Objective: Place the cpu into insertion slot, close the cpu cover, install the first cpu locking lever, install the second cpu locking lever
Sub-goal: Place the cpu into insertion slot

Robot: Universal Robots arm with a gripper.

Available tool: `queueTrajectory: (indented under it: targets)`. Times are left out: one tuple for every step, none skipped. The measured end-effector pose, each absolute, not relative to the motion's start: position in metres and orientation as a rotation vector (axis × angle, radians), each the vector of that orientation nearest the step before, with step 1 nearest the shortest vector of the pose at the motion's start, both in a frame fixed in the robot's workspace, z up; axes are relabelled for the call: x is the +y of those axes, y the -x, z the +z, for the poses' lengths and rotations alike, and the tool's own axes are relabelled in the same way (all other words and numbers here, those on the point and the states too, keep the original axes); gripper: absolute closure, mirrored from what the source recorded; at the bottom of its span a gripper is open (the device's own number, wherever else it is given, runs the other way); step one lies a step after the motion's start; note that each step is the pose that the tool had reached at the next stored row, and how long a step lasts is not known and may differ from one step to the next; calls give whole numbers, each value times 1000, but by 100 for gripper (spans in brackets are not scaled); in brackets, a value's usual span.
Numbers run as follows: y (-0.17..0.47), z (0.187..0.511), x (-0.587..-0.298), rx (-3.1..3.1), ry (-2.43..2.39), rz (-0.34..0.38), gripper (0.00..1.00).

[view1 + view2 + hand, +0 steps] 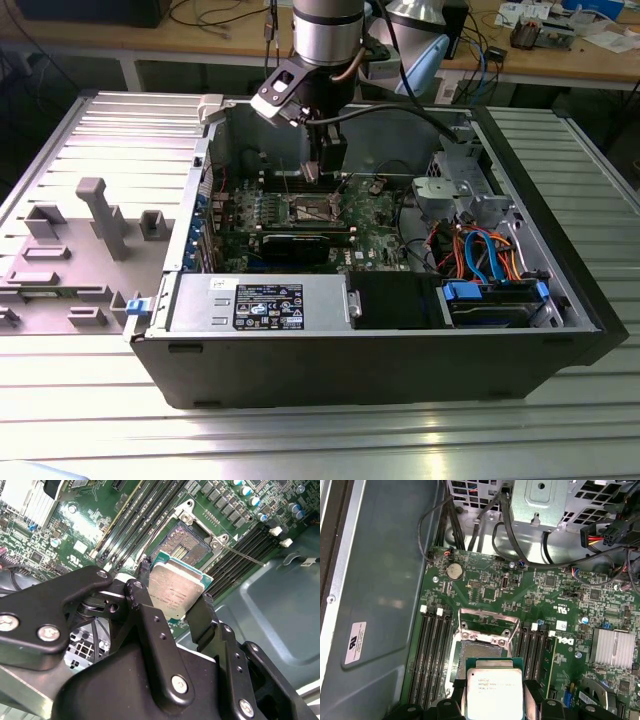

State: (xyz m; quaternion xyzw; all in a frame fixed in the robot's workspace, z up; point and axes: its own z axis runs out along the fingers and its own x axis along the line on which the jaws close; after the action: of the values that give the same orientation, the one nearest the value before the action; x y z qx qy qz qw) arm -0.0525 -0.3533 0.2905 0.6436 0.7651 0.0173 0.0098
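Green motherboard [485, 592] beneath: tool [174, 587] clamps cpu [176, 594] above insertion slot [187, 542].

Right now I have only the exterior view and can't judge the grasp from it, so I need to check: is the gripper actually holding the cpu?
Observer: Yes. In the second wrist view the gripper is shut on the cpu, gripping two opposite edges.
Operator: Is it seated?
Observer: No. In the first wrist view the insertion slot shows bare contacts beyond the cpu.
Operator: And the cover?
Observer: The cpu cover stands swung open, off the slot.
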Motion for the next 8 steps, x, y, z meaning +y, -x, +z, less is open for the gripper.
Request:
queueTrajectory:
  targets:
    - [53,290,-353,2388,-2011,54,45]
    - [53,290,-353,2386,-2012,54,45]
    - [53,290,-353,2385,-2014,54,45]
    - [53,290,-353,2383,-2016,53,45]
    - [53,290,-353,2382,-2017,53,45]
    - [53,290,-353,2381,-2018,53,45]
    - [53,290,-353,2380,-2019,53,45]
    - [53,290,-353,2378,-2021,53,45]
